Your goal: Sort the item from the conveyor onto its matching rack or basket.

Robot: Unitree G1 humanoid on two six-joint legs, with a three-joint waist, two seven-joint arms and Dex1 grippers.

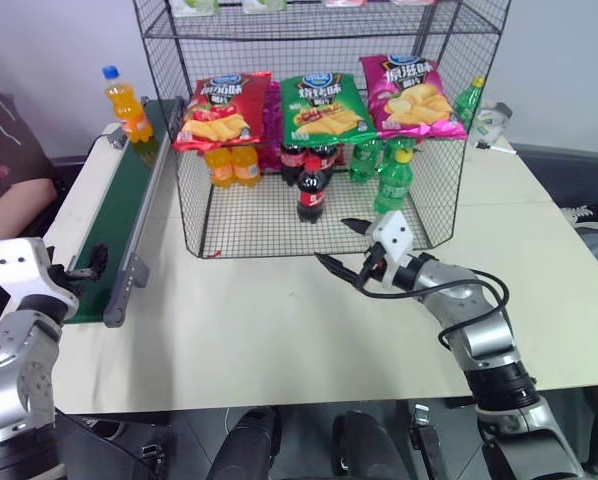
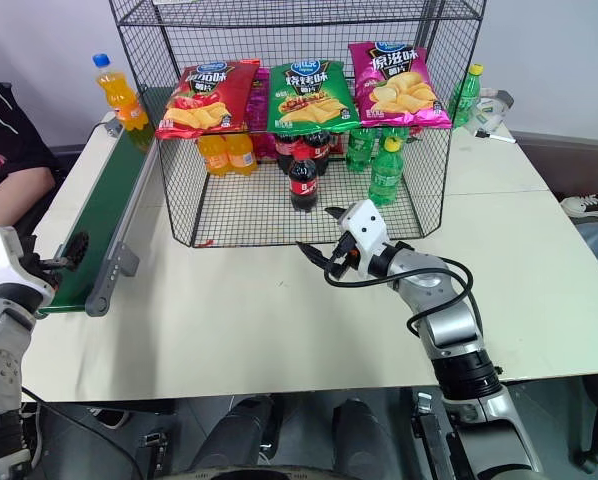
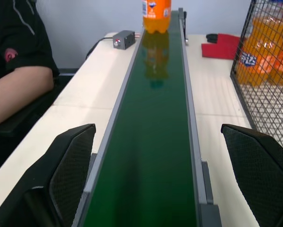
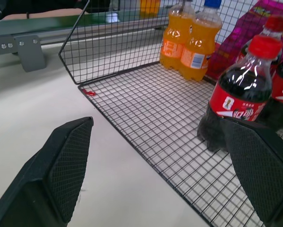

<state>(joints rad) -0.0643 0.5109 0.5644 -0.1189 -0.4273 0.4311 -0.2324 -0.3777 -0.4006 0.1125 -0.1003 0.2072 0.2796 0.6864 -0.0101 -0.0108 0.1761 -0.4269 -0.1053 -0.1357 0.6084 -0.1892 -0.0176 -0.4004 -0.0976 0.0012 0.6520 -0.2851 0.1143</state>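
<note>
The orange soda bottle (image 1: 128, 103), clear plastic with a blue cap and orange label, stands upright at the far end of the dark green conveyor (image 1: 119, 220), between its grey rails. The left gripper (image 3: 155, 179) waits at the belt's near end, jaws wide apart, empty. The right gripper (image 1: 341, 243), jaws apart and empty, hovers over bare bench (image 1: 279, 340) just before the black wire rack (image 1: 319, 215), whose near left floor lies open.

place: robot test lab | evidence: tabletop conveyor (image 1: 119, 215), stocked wire rack (image 1: 319, 120), white table (image 1: 279, 330)
</note>
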